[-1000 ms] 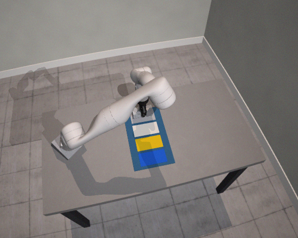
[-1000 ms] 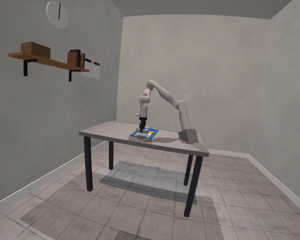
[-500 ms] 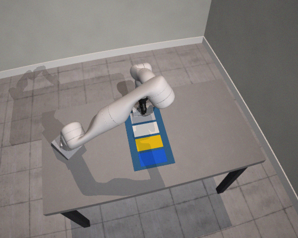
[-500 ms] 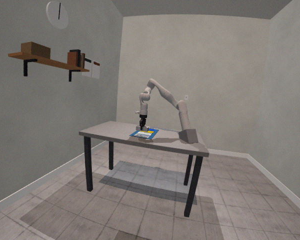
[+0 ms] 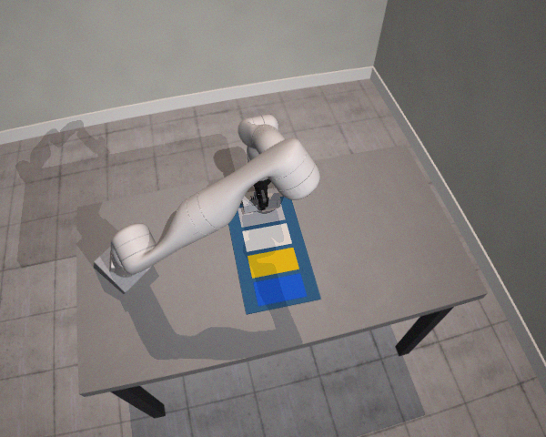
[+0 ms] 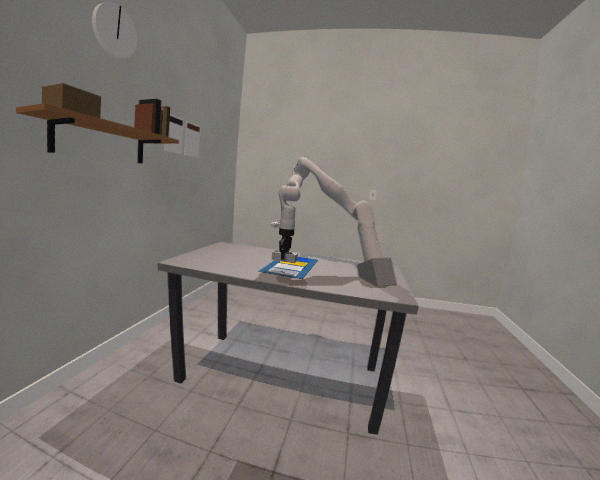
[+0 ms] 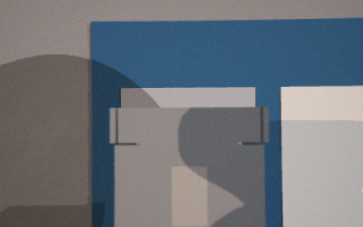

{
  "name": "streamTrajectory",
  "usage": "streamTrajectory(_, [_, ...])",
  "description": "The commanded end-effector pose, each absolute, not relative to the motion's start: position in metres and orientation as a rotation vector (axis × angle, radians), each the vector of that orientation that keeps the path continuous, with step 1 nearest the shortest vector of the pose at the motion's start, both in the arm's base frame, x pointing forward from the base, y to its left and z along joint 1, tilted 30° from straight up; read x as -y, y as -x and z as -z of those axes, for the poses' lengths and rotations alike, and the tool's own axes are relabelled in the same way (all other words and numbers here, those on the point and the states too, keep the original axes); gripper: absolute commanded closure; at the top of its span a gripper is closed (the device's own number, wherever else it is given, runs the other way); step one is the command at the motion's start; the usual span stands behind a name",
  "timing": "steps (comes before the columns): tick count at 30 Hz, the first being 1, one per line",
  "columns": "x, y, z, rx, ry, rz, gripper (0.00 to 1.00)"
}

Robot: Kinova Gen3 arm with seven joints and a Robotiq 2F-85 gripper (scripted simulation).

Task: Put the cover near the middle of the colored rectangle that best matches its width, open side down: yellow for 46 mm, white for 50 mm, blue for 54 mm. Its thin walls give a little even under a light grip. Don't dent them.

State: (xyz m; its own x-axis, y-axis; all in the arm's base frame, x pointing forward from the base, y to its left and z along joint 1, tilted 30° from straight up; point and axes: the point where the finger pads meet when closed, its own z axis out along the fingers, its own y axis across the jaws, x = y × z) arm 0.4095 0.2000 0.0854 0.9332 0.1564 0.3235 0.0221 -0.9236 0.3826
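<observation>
My gripper (image 5: pixel 262 201) points straight down over the far end of the dark blue mat (image 5: pixel 274 256) and is shut on the grey cover (image 5: pixel 262 208). In the wrist view the cover (image 7: pixel 190 165) fills the lower middle, with my fingers on its two side walls. It hangs over a pale grey patch (image 7: pixel 188 96) on the mat. The white rectangle (image 5: pixel 267 237) lies next to that patch, then the yellow rectangle (image 5: pixel 273 262), then the blue rectangle (image 5: pixel 280 289) nearest the table's front. The white rectangle also shows in the wrist view (image 7: pixel 332 156) to the right of the cover. From the side, the cover sits just above the mat (image 6: pixel 288 267).
The arm's base (image 5: pixel 120 270) is bolted on the left part of the table, and its links reach over the mat's far end. The arm's shadow falls across the table's front half. The table edges lie well away from the mat.
</observation>
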Motion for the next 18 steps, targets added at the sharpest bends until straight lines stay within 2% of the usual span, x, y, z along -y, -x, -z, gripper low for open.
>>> streamTrajectory(1, [-0.2007,-0.4095,-0.086,-0.131,-2.712,-0.499,1.0])
streamTrajectory(18, [-0.194,-0.4099,-0.0883,-0.131,-2.712,-0.499,1.0])
